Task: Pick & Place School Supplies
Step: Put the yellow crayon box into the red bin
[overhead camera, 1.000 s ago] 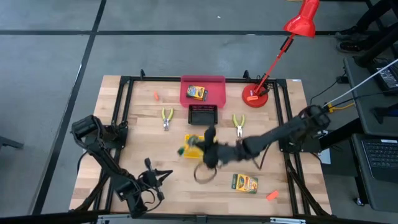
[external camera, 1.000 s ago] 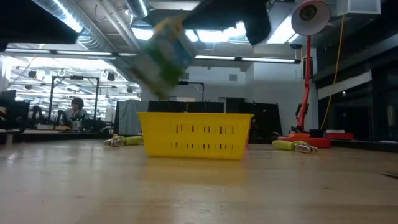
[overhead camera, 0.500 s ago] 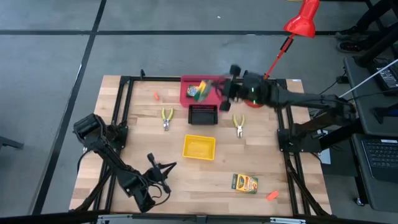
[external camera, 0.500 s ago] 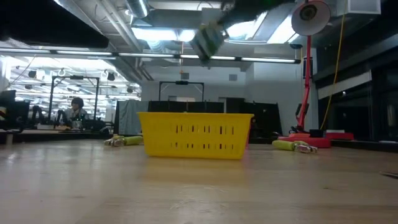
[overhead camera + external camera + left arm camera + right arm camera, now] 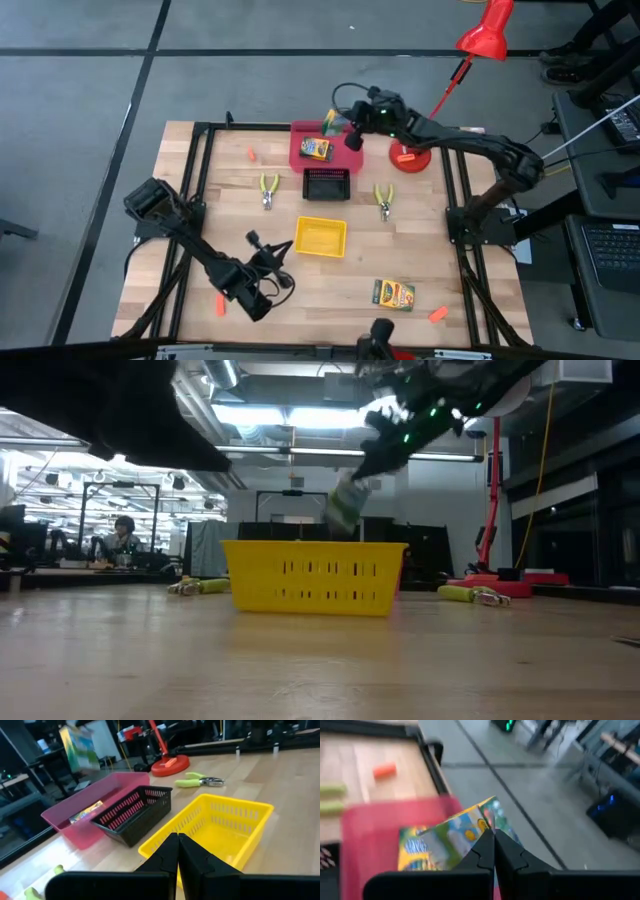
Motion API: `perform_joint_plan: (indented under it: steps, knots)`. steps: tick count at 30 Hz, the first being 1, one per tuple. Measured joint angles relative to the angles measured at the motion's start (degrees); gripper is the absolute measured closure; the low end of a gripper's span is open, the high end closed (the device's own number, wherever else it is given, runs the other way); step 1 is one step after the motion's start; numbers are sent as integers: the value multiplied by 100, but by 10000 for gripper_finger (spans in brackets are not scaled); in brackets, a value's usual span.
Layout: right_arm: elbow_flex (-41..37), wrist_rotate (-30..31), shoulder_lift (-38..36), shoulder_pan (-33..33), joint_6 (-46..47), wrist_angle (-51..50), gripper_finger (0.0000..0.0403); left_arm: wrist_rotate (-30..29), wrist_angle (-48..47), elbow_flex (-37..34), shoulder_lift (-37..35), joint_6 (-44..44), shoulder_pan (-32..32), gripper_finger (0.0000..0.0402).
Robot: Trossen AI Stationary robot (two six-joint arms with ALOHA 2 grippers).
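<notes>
My right gripper [image 5: 347, 128] is shut on one yellow-and-green crayon box [image 5: 329, 123] above the red tray [image 5: 345, 158] at the far edge. A second crayon box [image 5: 316, 150] lies flat in that tray, and a third [image 5: 393, 294] lies on the table near the near edge. Two yellow-handled pliers [image 5: 268, 188] [image 5: 384, 200] lie on either side of the black tray. Orange-red stubs [image 5: 250, 154] [image 5: 218, 305] [image 5: 437, 314] lie scattered on the wood. My left gripper [image 5: 272, 277] is shut and hovers near-left of the yellow tray, touching nothing. My right gripper pinches the crayon box between its two fingers at one end [image 5: 479, 822], coming from the side, tilted slightly down. The box [image 5: 347, 508] hangs tilted below the fingers, lifted clear over the red tray.
The yellow tray [image 5: 320, 236] sits mid-table, with the black tray [image 5: 326, 184] just beyond it and in front of the red one. A red desk lamp stands on its base [image 5: 410, 157] at the far right. Open wood lies near the left and right edges.
My right gripper has carried the crayon box from above the yellow tray toward the far edge and over the red tray. My left arm has shifted a little toward the table's middle, uncovering an orange-red stub near the near-left corner.
</notes>
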Motion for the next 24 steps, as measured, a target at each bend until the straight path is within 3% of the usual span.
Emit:
perform_joint_plan:
  steps: [7,15,20,24]
  knots:
    - [-7,113,776,-245,195,29,403,131,12,0,0,-43,137,398]
    - [-4,100,895,-298,302,-625,397,201,23,0,0,-223,109,397]
    - [-2,211,854,-290,661,-1441,338,389,148,1,0,-218,107,396]
    - [-2,-111,854,-178,1123,-2119,280,416,185,2,0,-192,103,385]
